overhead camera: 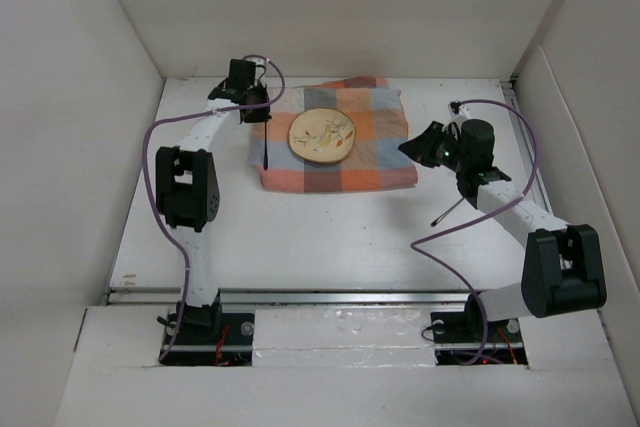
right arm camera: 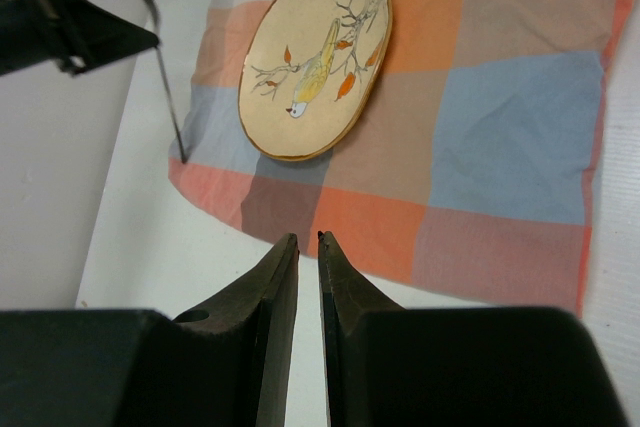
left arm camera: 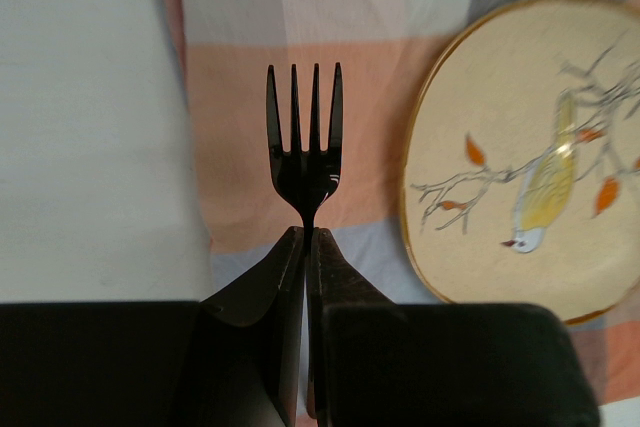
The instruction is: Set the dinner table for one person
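Noting the dinner table (overhead camera: 330,237): white top under both arms, rigid, smooth and matte. I judge things will slide on it, and it gives nothing to grip (I only set things down on it).

The left gripper (left arm camera: 308,232) is pressed together on the neck of the black fork (left arm camera: 305,157), tines out over the left strip of the checked cloth (left arm camera: 240,97), near the plate (left arm camera: 480,97). The fork is probably light, stiff and slick.

The right gripper (right arm camera: 308,239) has its jaws a slit apart with nothing between, by the cloth's right edge.

Room: bare table on the cloth's near side. The side walls (overhead camera: 60,147) are close to both elbows. A thin dark item (overhead camera: 447,212) lies by my right forearm, unidentifiable.
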{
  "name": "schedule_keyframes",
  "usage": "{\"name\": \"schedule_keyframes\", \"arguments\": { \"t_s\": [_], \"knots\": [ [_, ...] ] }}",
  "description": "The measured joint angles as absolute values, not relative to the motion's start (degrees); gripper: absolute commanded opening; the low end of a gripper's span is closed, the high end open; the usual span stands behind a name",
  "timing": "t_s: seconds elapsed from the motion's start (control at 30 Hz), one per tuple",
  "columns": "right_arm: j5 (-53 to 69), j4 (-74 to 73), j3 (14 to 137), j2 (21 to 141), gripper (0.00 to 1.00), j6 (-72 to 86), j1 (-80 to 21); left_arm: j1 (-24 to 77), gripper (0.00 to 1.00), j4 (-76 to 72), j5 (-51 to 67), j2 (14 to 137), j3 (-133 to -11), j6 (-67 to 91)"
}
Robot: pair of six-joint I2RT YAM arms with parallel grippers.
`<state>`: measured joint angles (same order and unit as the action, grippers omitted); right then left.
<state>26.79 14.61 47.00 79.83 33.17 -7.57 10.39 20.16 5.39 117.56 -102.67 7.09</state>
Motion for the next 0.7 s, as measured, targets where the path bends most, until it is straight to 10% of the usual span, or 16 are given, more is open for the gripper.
{"name": "schedule_keyframes", "arguments": {
  "t_s": [0.7],
  "knots": [
    [25.30, 14.41, 47.75, 85.17, 0.20, 32.14, -10.26, 10.46, 0.00, 23.57, 9.02, 131.85, -117.27, 7.97]
  ]
}}
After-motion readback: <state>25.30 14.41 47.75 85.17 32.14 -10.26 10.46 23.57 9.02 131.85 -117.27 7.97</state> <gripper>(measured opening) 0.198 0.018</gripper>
